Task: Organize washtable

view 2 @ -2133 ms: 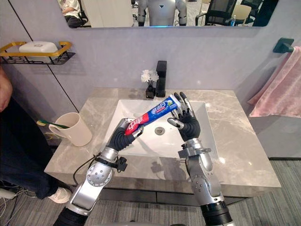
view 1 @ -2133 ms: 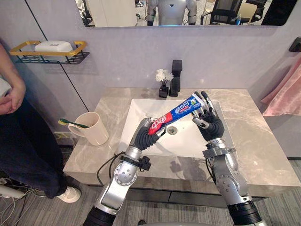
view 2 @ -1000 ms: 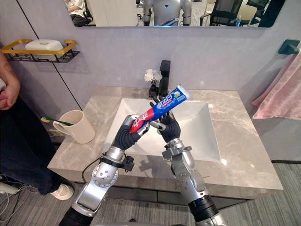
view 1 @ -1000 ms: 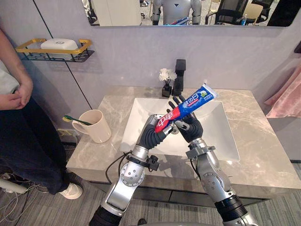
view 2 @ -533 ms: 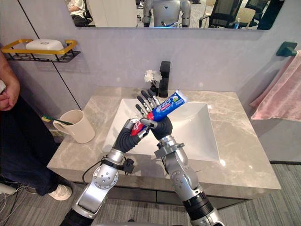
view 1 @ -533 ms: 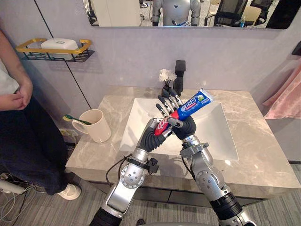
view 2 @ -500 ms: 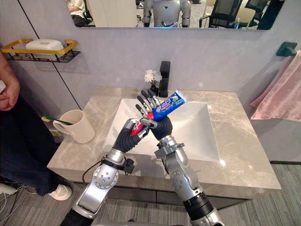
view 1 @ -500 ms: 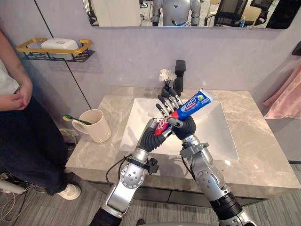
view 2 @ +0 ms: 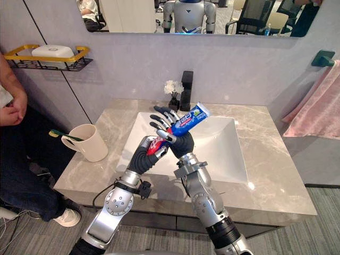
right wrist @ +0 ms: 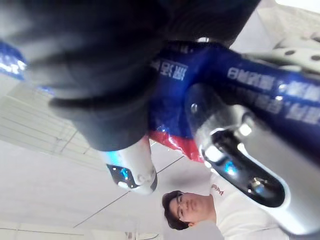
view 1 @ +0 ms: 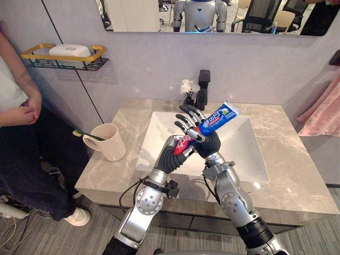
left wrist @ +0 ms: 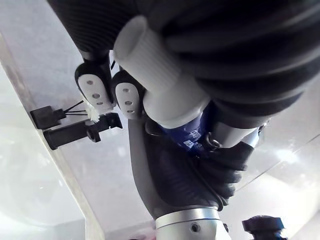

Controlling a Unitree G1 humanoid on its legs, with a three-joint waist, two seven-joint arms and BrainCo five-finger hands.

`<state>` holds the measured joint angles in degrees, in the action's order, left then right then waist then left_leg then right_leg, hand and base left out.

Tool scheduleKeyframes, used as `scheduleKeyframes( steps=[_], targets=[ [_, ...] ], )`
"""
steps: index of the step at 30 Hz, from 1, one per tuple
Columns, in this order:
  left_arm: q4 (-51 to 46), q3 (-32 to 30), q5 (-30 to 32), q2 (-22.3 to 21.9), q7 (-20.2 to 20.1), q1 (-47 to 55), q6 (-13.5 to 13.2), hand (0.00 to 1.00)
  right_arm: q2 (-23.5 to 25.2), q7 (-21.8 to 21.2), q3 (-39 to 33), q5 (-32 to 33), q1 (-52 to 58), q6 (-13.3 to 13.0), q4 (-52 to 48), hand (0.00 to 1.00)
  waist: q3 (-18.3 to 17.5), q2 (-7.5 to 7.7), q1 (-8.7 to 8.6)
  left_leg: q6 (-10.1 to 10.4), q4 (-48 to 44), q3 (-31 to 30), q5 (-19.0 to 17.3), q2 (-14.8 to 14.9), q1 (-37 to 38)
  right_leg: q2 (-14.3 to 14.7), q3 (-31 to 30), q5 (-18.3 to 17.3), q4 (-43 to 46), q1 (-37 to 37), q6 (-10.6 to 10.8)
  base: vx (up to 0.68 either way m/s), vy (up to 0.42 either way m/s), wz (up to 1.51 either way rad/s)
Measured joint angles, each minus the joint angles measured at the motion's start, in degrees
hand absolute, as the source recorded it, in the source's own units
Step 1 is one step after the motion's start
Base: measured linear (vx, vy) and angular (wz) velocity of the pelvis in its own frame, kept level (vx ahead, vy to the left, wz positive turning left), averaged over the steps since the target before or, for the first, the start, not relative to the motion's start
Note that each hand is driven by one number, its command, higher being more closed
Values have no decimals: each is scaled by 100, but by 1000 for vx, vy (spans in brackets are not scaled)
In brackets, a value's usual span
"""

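Head camera, left eye view: the left hand is gripping the toothpaste tube by its red lower end, fingers curled tight round it; the tube is slanting up to the right, in the air above the sink. The right hand is crossing under the tube at its middle, palm against it; its fingers are standing straight and fanned apart, not wrapped round anything. Over on the counter to the left, a cream cup is standing with a green toothbrush leaning out of it. On the wall, a yellow-rimmed shelf is carrying a white bar of soap.

Left wrist view: the tube's white ribbed cap is poking out between this hand's curled fingertips; the other hand's dark cover is sitting just past it.

Right wrist view: the blue tube is running across the palm, and the thumb is lying over it.
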<state>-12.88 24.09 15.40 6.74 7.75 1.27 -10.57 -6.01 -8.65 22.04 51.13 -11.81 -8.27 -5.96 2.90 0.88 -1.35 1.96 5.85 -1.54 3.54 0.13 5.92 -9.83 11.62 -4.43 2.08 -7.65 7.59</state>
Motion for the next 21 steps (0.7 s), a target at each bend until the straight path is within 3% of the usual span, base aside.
scheduleKeyframes(
  steps=[10, 11, 21],
  targets=[
    [55, -3, 6, -53, -3, 63, 2, 100, 141, -4, 6, -8, -35, -1, 0, 100, -1, -2, 21, 2, -1, 0, 2, 0, 0, 0, 1, 1, -2, -1, 1, 0, 0, 0],
    [55, -7, 8, -52, -3, 63, 3, 0, 152, -4, 4, -19, -35, -1, 0, 100, -1, -2, 21, 5, -4, 0, 4, 0, 0, 0, 1, 1, -1, -1, 1, 0, 0, 0],
    [-81, -323, 62, -89, 11, 290, -59, 0, 225, -13, -164, -126, -38, -5, 0, 100, -6, -11, 54, 3, -21, 1, 14, 0, 2, 0, 5, 11, 0, -4, -1, 0, 0, 0]
  ],
)
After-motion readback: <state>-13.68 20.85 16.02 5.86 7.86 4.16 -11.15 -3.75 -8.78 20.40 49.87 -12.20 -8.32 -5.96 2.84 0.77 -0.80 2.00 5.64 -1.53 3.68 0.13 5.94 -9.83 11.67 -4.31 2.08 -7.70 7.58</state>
